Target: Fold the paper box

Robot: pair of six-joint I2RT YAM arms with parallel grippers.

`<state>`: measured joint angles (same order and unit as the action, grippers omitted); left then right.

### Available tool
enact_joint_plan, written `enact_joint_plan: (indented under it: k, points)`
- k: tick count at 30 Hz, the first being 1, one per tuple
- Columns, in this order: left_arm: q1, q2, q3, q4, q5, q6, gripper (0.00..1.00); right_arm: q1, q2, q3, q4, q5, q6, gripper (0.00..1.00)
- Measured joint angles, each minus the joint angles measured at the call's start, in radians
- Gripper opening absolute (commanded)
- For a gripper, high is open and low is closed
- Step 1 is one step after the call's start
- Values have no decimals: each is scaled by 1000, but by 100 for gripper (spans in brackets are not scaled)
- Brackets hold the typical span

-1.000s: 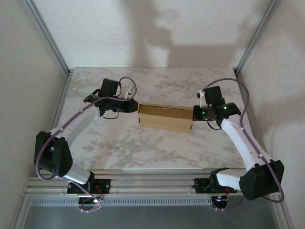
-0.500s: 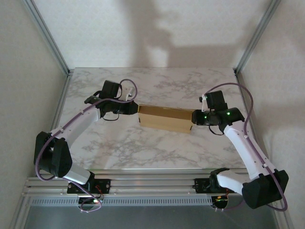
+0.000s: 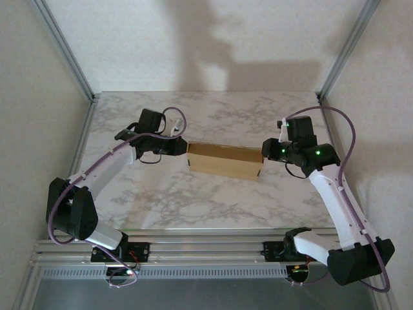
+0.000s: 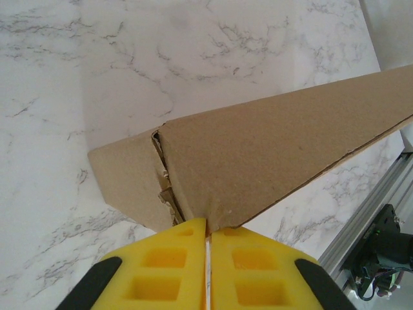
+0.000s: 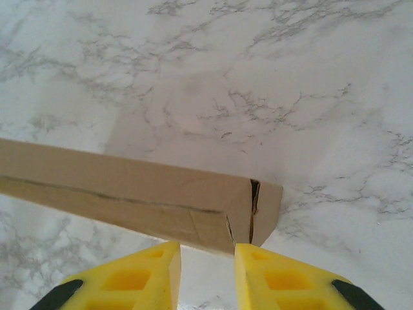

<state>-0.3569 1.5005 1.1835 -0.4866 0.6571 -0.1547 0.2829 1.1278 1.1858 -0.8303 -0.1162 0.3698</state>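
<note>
Brown paper box (image 3: pixel 224 160) touches left hand (image 4: pixel 208 231), near right hand (image 5: pixel 207 250).

Soft, even light fills the scene: broad blurry shadows lie on the back wall (image 3: pixel 213 45) while the marble desk (image 3: pixel 213 200) is bright without hard glare. In the wrist views the paper box (image 4: pixel 271 148) throws a faint grey shadow beyond it, its grain sharp, the yellow fingers (image 4: pixel 168 265) slightly soft

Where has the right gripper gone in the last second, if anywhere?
Yes. The right gripper has risen slightly, staying near the box's end, jaws now parted.
</note>
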Motion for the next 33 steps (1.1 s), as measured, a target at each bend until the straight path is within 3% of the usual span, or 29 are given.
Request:
enact_joint_plan:
  k: [10, 20, 33]
  points:
    - [-1, 2, 5, -12, -3, 0, 10, -6, 86, 0, 70, -3, 87, 17]
    - [-2, 8, 21, -37, -10, 0, 13, -15, 64, -58, 139, -8, 103, 8]
    - [-2, 19, 25, -61, -30, -4, 15, -27, 48, -106, 219, -66, 187, 7]
